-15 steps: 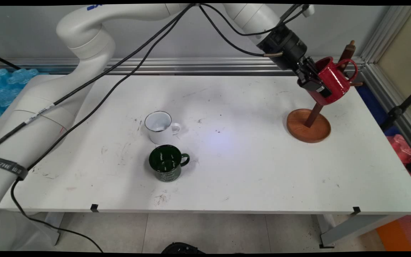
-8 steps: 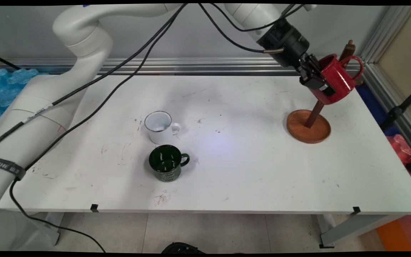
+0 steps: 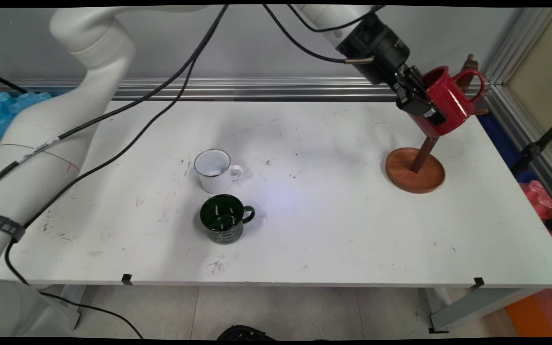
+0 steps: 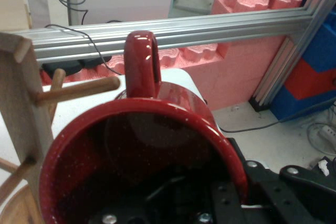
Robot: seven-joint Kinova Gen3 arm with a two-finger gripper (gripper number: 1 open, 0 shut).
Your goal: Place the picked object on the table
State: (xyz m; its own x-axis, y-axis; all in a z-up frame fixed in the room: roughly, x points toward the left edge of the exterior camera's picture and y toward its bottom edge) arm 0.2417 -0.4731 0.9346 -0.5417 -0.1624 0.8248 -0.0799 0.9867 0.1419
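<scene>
My gripper [image 3: 428, 106] holds a red mug [image 3: 447, 100] aloft, jaws clamped on its wall, beside the wooden mug tree [image 3: 415, 163] at the table's [image 3: 333, 239] far right. The mug's handle [image 4: 142, 62] stands just beside a peg [image 4: 79, 89]. A white mug [image 3: 214, 170] and green mug [image 3: 223, 218] sit mid-table, close together.

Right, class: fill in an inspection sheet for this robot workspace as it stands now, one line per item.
Surface: white table, scuffed with dark marks.
Things: red mug held tilted in the air beside the wooden mug stand, its handle near a peg; white mug and dark green mug stand upright mid-table, close together.
Clutter: nothing seen on the table.
Gripper: gripper shut on the red mug's rim, one finger inside.
Cables: black cables hang from the arm across the table's left.
Surroundings: grey wall, aluminium rail, blue and pink foam blocks beyond the edges.
</scene>
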